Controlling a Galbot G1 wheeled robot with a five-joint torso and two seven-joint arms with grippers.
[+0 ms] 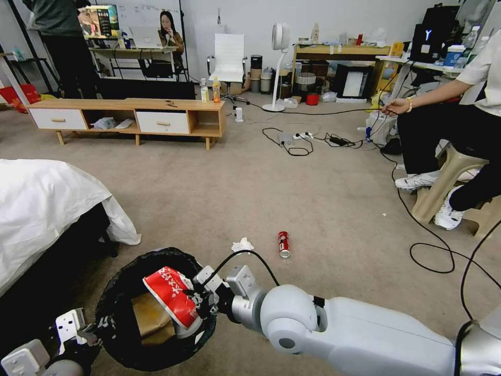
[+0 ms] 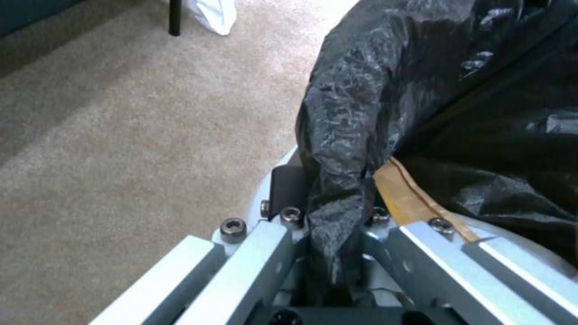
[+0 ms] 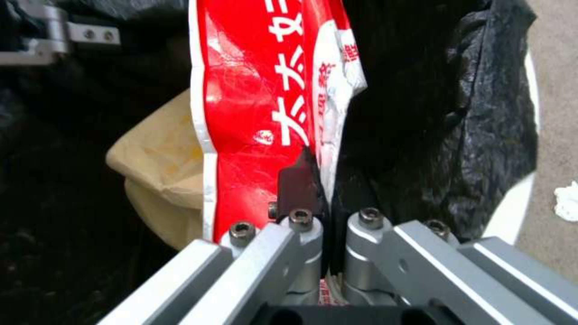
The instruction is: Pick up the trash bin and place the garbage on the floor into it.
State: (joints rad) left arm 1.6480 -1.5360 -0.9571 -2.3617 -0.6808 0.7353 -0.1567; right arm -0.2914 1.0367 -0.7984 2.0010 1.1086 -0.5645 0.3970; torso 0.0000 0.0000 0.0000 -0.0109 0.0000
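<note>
Low at the lower left of the head view, the left pincer (image 1: 86, 334) was pinching the bag-covered rim of the bin (image 1: 112, 292); in the left wrist view its fingers (image 2: 288, 189) pressed together on a fold of black bag (image 2: 343, 149), with the white rim just showing beside them. The bin sat at the bottom of the frame, left of centre, close beside the bed (image 1: 42, 209) with its white sheet. Inside the bin lay a brown paper piece (image 1: 148, 316), seen too in the right wrist view (image 3: 160, 171). Over the bin's mouth, the right pincer (image 1: 201, 297) held the wrapper (image 1: 172, 295) by one edge; the right wrist view showed its fingers (image 3: 298, 180) pressed together on the red-and-white wrapper (image 3: 253, 113), which hung out over the black bag and the paper. The right arm reached in from the lower right of the frame.

Just above the bin's right side, a tissue (image 1: 242, 245) lay on the floor (image 1: 209, 188), and a little to its right a red can (image 1: 284, 244) lay on its side, well apart from the bin. The tissue also showed at the right edge of the right wrist view (image 3: 567, 201), on the carpet outside the bin's rim.
</note>
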